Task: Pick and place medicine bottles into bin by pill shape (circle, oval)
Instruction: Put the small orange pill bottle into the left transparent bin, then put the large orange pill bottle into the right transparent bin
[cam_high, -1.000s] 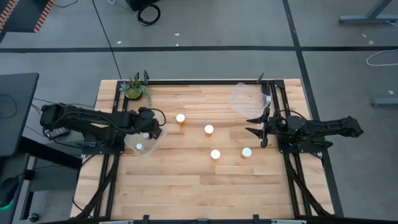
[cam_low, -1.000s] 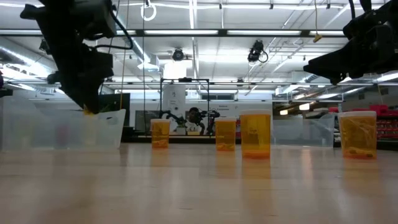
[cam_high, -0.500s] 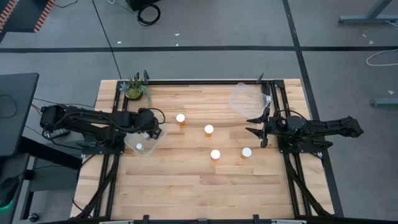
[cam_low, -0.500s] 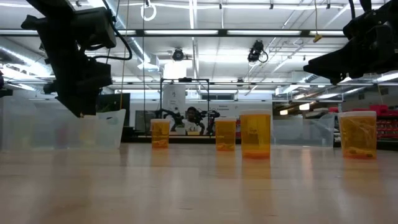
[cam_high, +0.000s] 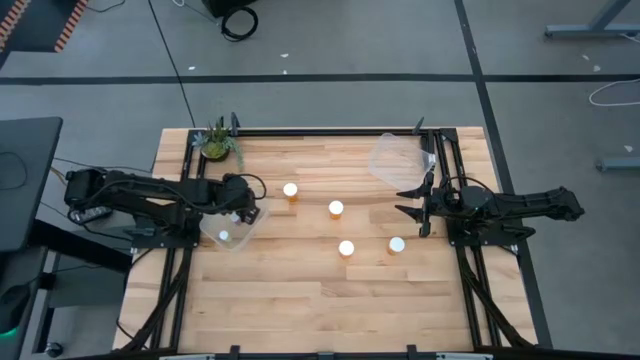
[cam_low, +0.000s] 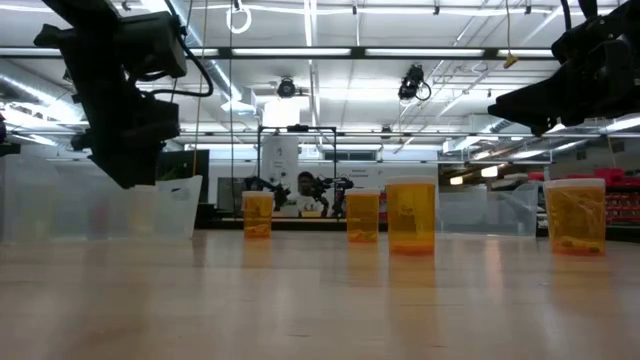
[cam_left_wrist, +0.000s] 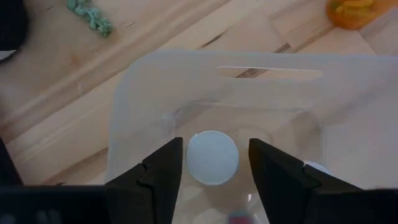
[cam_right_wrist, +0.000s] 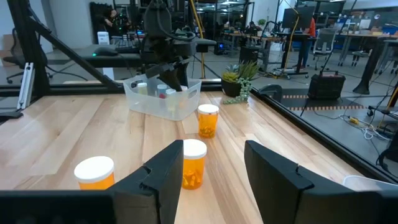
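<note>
Hovering over the clear bin (cam_high: 232, 231) on the left side of the worktop (cam_high: 300, 300), the left hand (cam_left_wrist: 212, 163) has its fingers spread, with a white-capped bottle (cam_left_wrist: 212, 157) standing in the bin right below and between them; nothing is gripped, so that bottle looks delivered. In the right wrist view a few more bottles show inside this same bin, though how many is hard to count.

Four medicine bottles are left out on the bare wood, all to the right of that bin: the nearest (cam_high: 290, 190) just beyond its far corner, another (cam_high: 336, 209) farther right, then two more (cam_high: 346, 248) and (cam_high: 397, 244) toward the right arm. A second clear bin (cam_high: 398, 158) sits well apart, by the worktop's far right corner; I cannot tell what it holds.

The right hand (cam_high: 412, 205) waits just below that second bin; I judge it partly open and holding nothing. By my reckoning the sorting is about half done.
</note>
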